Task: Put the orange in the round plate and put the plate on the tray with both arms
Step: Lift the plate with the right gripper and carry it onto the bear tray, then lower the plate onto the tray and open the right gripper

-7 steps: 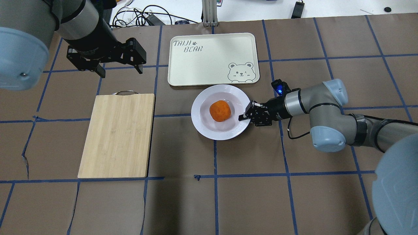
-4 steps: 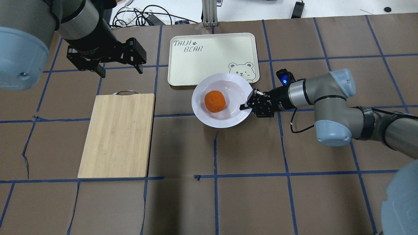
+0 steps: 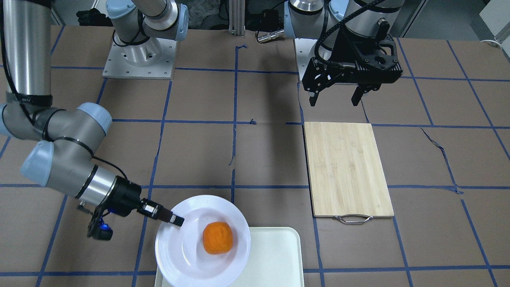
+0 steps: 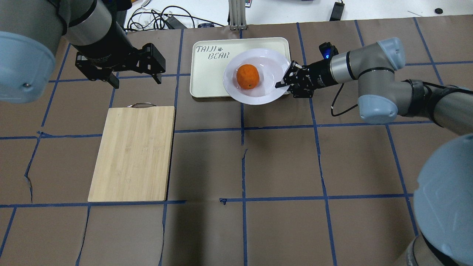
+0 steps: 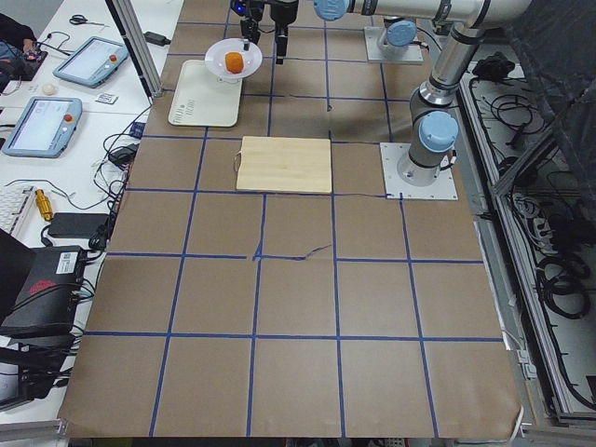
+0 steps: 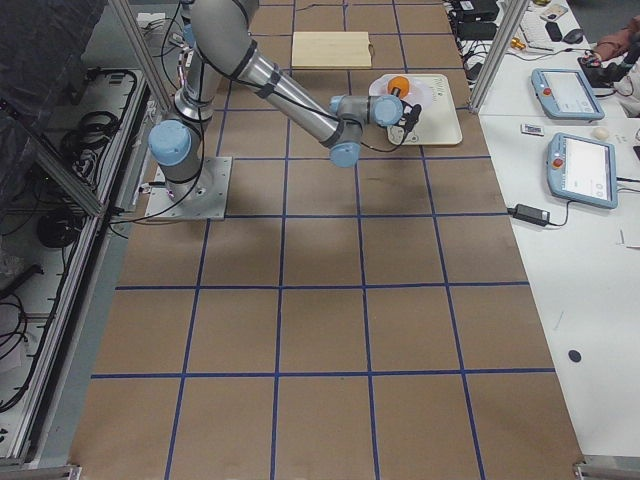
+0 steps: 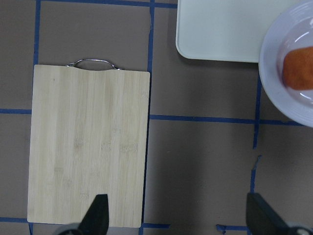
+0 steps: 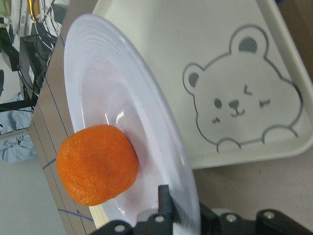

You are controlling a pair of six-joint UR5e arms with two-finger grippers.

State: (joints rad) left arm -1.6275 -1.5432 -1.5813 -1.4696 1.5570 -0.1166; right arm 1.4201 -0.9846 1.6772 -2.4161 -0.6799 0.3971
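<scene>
The left fingers hang above the table at the far left, spread wide with nothing between them; the left wrist view shows both tips well apart over bare brown paper and the near end of the cutting board. The cutting board lies flat below them, slightly to their left and nearer the robot, its metal handle toward the far side; it touches nothing else. To the right is the tray, lying flat at the far edge of the table. The round plate covers the tray's right part, its near edge overhanging the tray's near rim; whether it touches the tray cannot be told. The orange sits in the plate's sunken centre. At the plate's right rim the right fingers are pinched on it, one finger above the rim and one below; the right wrist view shows the bear face uncovered beside the plate.
</scene>
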